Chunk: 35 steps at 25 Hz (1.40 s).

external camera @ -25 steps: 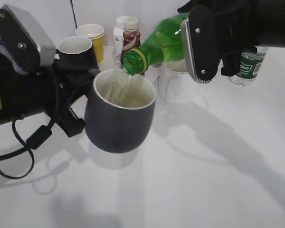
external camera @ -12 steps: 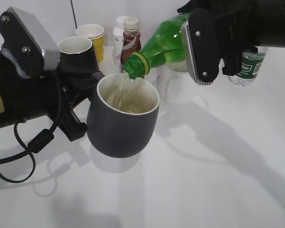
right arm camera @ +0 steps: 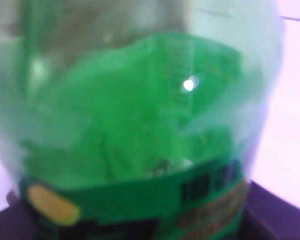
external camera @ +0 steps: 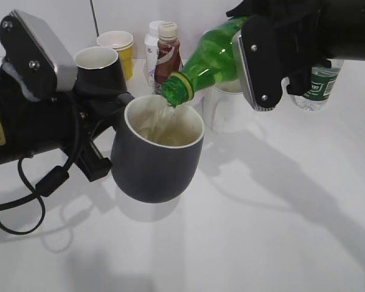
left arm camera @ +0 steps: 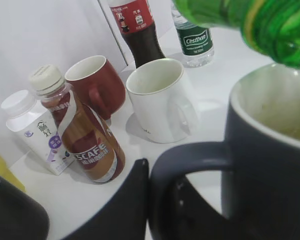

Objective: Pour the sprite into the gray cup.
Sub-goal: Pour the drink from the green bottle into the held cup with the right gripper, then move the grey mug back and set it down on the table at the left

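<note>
My right gripper [external camera: 274,67] is shut on the sprite [external camera: 210,56], a green bottle tilted neck-down to the left, its open mouth over the rim of the gray cup [external camera: 157,159]. Clear liquid runs from the mouth into the cup. My left gripper [external camera: 100,131] is shut on the gray cup's loop handle [left arm camera: 190,160] and holds the cup above the table. In the left wrist view the left gripper [left arm camera: 155,200] clamps the handle, and the sprite [left arm camera: 270,25] shows at the top right. The sprite [right arm camera: 140,125] fills the right wrist view.
Behind stand a black mug [external camera: 100,64], a yellow paper cup [external camera: 118,48], a white bottle [left arm camera: 32,132], a brown coffee bottle [left arm camera: 77,127], a red mug [left arm camera: 97,85], a white mug [left arm camera: 162,100], a cola bottle [left arm camera: 140,30] and a water bottle [external camera: 316,82].
The gray cup has moved slightly right under the bottle mouth. The sprite has tipped a little further, its mouth now lower over the cup.
</note>
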### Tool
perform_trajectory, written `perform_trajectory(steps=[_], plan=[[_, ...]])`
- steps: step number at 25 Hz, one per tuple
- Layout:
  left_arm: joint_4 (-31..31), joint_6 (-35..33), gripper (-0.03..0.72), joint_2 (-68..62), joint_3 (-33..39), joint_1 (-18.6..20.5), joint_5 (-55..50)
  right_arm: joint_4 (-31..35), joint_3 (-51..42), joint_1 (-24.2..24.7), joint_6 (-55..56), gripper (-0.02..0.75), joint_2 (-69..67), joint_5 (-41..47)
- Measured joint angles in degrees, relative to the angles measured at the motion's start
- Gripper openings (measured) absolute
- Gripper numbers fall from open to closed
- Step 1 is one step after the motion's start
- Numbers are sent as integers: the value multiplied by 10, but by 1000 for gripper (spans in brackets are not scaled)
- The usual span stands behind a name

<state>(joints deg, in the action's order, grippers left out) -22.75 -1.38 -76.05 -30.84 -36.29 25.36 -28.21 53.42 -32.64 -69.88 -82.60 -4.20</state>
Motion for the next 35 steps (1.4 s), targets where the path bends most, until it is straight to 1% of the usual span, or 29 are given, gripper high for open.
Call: perform_trajectory(steps=[4,6,11,16,19,21,23,25,28,30,32,35], plan=[[0,0,52,0,0,0,-1,10,0,0,0,426,0,0],[3,0,52,0,0,0,-1,33,0,0,0,426,0,0],[34,-1,52,0,0,0,4,98,0,0,4,426,0,8],[51,-1,52,0,0,9,28,113,-5,0,52,426,0,15],[68,-1,52,0,0,22,43,141,-9,0,136,426,0,16],[77,-1,52,0,0,33,49,158,-9,0,211,426,0,16],[81,-1,52,-4,0,45,58,181,-10,0,299,426,0,11],[85,-2,52,-16,0,60,75,202,-10,0,419,426,0,-5],[121,-37,52,-51,0,91,107,211,-20,0,562,426,0,-56],[153,-63,52,-81,2,119,144,214,-35,2,613,426,4,-91],[178,-72,52,-119,9,148,196,224,-62,12,663,426,12,-123],[197,-77,52,-174,18,191,273,230,-114,46,725,426,30,-171]])
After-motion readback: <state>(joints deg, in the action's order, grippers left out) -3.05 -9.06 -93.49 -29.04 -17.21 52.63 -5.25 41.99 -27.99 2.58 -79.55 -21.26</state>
